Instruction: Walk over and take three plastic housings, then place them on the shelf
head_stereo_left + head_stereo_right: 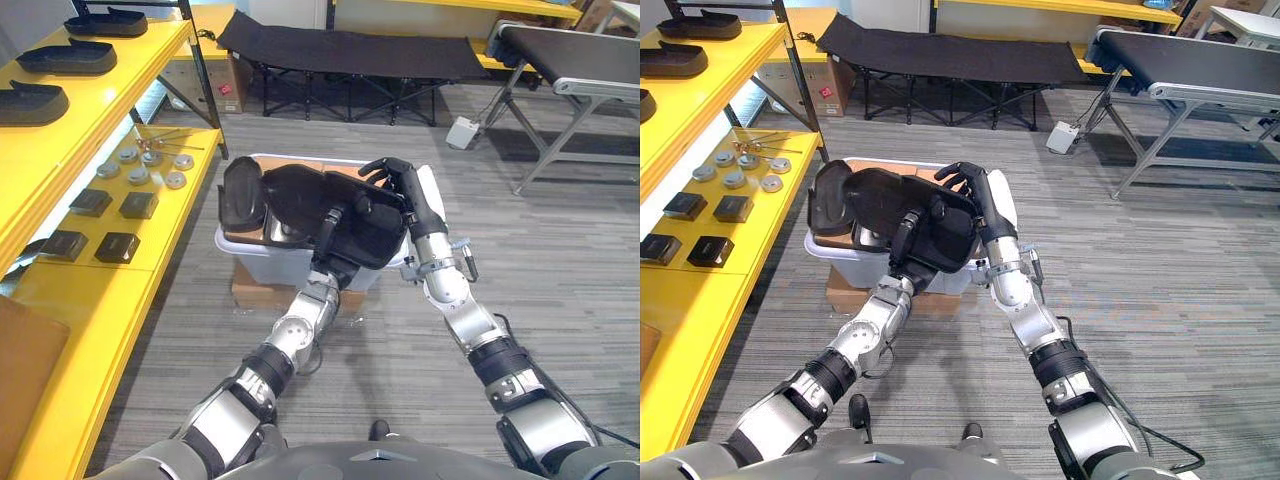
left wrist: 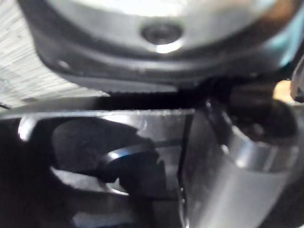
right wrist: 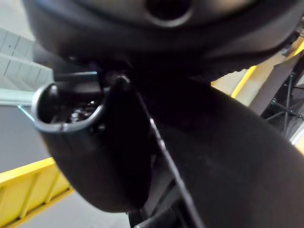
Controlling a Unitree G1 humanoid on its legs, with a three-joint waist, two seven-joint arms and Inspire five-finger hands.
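Observation:
A large black plastic housing [image 1: 290, 195] is held just above a white bin [image 1: 250, 262], with a second black housing [image 1: 242, 190] leaning at its left end. My left hand [image 1: 345, 225] comes up from below and grips the big housing's near side, its thumb wrapped over the shell. At the far right corner my right hand [image 1: 405, 190] curls its fingers over the housing's top edge. Three more black housings [image 1: 35, 100] lie on the upper yellow shelf [image 1: 60, 150] at the left. Both wrist views show dark housing plastic [image 3: 118, 156] very close.
The bin stands on a cardboard box [image 1: 255, 293] on the grey floor. The lower yellow shelf [image 1: 150, 260] carries small black blocks [image 1: 118, 246] and round metal parts [image 1: 150, 170]. A black cot [image 1: 350, 50] and a conveyor [image 1: 570, 50] stand farther back, with a white box [image 1: 462, 132] on the floor.

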